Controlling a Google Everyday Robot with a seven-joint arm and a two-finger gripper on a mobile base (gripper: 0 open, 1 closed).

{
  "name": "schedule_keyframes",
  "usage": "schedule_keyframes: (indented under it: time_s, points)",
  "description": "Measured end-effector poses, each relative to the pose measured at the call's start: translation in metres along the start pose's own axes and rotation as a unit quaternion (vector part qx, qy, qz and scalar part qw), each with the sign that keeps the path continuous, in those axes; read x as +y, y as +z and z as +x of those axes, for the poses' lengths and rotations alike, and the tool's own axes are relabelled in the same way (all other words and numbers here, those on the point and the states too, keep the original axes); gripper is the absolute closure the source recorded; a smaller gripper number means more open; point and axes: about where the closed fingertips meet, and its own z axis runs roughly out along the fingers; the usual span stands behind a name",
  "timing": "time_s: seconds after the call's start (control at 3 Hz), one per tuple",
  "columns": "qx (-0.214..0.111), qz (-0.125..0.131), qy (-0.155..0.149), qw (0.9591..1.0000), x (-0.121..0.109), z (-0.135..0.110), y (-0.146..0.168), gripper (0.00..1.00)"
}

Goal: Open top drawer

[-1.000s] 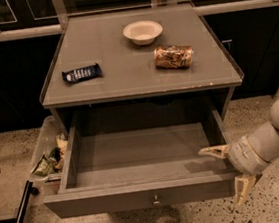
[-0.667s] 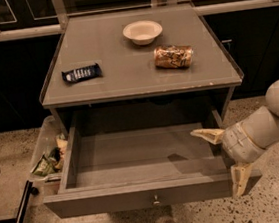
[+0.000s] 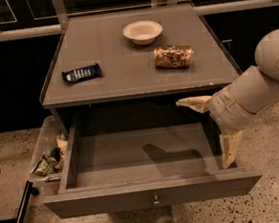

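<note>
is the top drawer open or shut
Open: the top drawer is pulled well out, its grey interior showing. The gripper is over its right side, fingers spread.

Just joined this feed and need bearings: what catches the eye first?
The top drawer stands pulled far out, showing its grey interior. The gripper hangs open over the drawer's right end. On the table sit a white bowl, a tipped can and a dark wrapper.

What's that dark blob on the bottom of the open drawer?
In the camera view, that's a shadow on the floor of the top drawer, likely cast by the open gripper hovering over its right side; the surroundings look dim.
</note>
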Motion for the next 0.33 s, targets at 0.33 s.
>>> schedule_keyframes:
  time_s: [0.33]
  points:
    - [0.000,0.004,-0.003,1.0000,-0.0051,-0.0010,-0.0020,0.00]
